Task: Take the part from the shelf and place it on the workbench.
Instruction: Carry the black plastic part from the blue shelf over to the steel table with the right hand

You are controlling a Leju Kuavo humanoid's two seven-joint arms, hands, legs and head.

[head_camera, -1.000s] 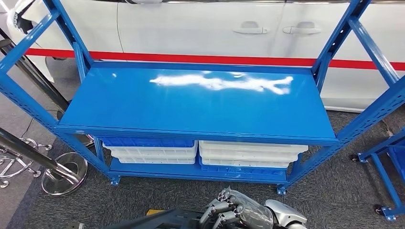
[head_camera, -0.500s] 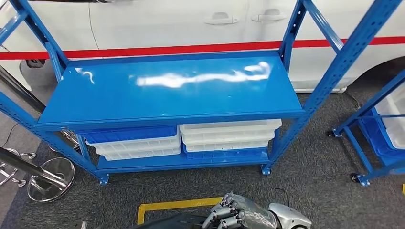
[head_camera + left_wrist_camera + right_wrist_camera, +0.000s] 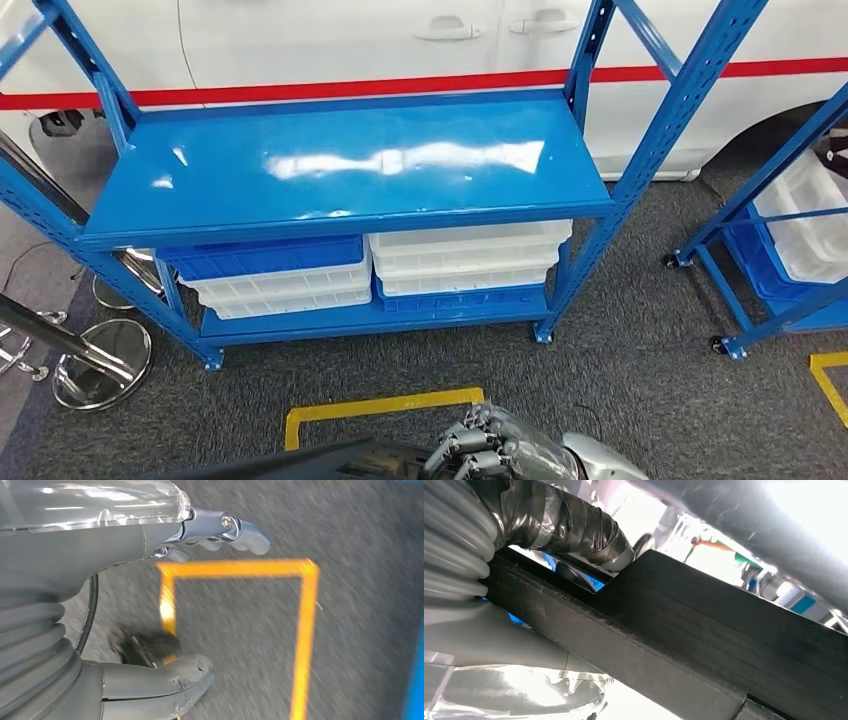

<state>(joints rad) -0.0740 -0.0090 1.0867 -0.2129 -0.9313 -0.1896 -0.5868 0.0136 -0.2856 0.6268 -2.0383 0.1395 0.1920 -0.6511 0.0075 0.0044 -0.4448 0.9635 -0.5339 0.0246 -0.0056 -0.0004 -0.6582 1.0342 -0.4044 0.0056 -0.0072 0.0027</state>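
A long flat black part [image 3: 300, 462] juts leftward from my right hand [image 3: 500, 450] at the bottom edge of the head view. The right wrist view shows the same black part [image 3: 704, 630] lying across my right hand [image 3: 484, 635], which grips it. My left hand [image 3: 70, 550] hangs over grey carpet with thumb and fingers [image 3: 240, 530] apart and nothing in it. The blue shelf [image 3: 340, 170] stands ahead of me with a bare top board.
White bins [image 3: 465, 255] and two blue bins [image 3: 265, 258] fill the shelf's lower level. A second blue rack [image 3: 790, 250] with bins stands at right. Yellow floor tape [image 3: 380, 407] lies before me. A chrome stand base [image 3: 100, 350] sits at left, with a white car [image 3: 330, 40] behind.
The whole picture has shifted: the camera has moved back and turned right, bringing the yellow tape and the right-hand rack into view. My right hand still holds the black part.
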